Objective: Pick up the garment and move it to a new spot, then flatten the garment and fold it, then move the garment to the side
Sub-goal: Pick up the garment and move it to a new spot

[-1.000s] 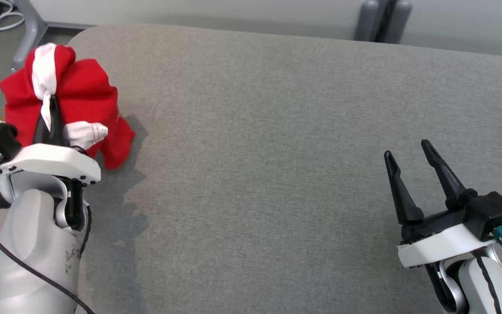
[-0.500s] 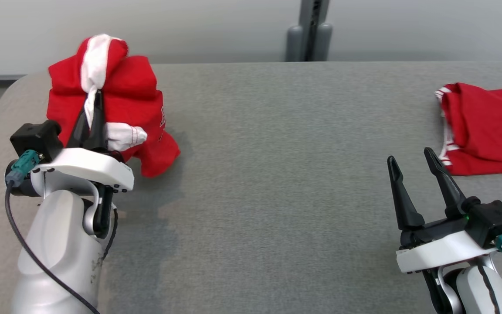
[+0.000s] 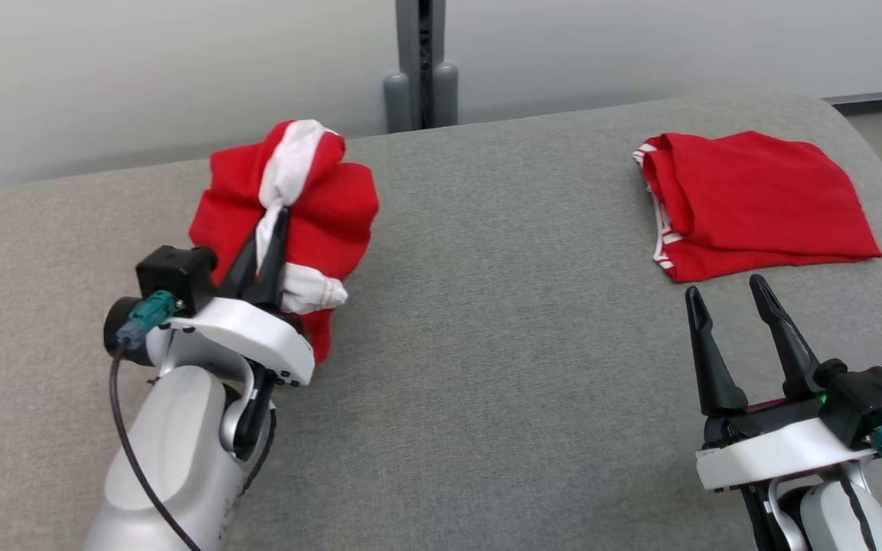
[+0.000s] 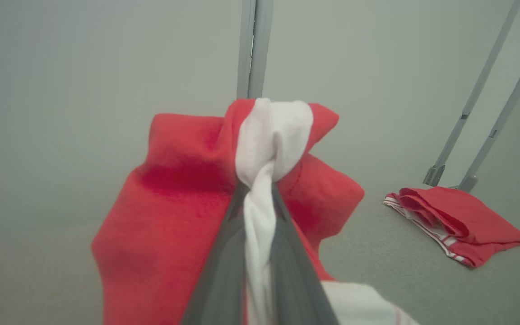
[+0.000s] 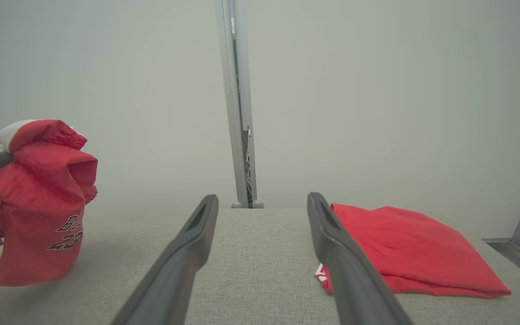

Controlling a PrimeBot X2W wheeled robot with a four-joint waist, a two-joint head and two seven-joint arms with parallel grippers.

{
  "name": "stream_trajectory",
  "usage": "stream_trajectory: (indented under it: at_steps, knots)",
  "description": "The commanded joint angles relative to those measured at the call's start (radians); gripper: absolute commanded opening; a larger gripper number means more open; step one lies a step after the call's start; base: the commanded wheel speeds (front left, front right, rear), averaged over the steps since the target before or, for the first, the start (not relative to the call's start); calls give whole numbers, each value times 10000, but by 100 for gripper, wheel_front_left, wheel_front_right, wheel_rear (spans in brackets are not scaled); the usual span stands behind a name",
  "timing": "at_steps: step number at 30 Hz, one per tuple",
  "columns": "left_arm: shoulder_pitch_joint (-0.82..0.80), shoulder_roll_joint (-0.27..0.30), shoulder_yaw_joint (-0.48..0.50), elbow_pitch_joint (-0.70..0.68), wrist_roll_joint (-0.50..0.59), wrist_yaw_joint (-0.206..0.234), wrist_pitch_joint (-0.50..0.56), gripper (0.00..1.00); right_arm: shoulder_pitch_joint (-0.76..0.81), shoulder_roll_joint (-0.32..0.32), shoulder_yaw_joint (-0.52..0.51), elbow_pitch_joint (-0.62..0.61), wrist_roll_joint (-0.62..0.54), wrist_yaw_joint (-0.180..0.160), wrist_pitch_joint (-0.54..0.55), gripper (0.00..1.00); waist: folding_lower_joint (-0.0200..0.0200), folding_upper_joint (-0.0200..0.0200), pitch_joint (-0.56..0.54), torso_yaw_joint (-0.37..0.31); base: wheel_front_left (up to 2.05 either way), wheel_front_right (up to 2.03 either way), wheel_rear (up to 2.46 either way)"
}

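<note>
A bunched red garment [image 3: 326, 207] with white trim hangs from my left gripper [image 3: 275, 223], which is shut on a twisted white strip of it over the left part of the grey table [image 3: 487, 344]. In the left wrist view the white strip [image 4: 260, 216] runs between the closed fingers, with the garment [image 4: 174, 203] draped behind them. The right wrist view shows the garment [image 5: 39, 203] at the left, its lower edge close to the tabletop. My right gripper [image 3: 726, 291] stands open and empty at the lower right, and its fingers [image 5: 188, 243] frame bare table.
A folded red garment [image 3: 755, 199] with a white-striped edge lies at the table's far right, just beyond my right gripper; it also shows as a folded garment [image 4: 458, 221] [image 5: 400, 243] in both wrist views. A grey post [image 3: 419, 69] stands behind the table against a pale wall.
The head camera has swung right, bringing the folded garment fully into view. My left gripper has carried the bunched garment from the table's left end toward its middle. The right gripper stays open.
</note>
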Motion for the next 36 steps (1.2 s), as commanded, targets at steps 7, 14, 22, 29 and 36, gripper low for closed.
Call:
stream_trajectory:
  at_steps: [7,14,22,29,36]
  knots:
    - [296,-97,-696,-41,-228,-121,130,0,154,83,-31,-11,7,0,-60,100,0,-1,-32,-334,0,0,0]
    - [595,-174,-1720,398,-531,-179,217,0,-35,102,23,1,19,-2,-60,100,0,-1,122,-316,0,0,0]
    - [411,-193,-3375,1322,-1170,-225,329,0,-266,94,142,13,13,-2,-60,100,0,-1,386,-302,0,0,0]
    - [-2,-192,-4277,1520,-2377,-234,124,100,-337,113,159,112,36,-2,-60,100,0,-1,459,-248,0,0,0]
    - [-345,-192,-4199,1112,-2898,-234,-358,100,-292,108,240,143,86,-2,-60,100,0,-1,153,183,0,0,0]
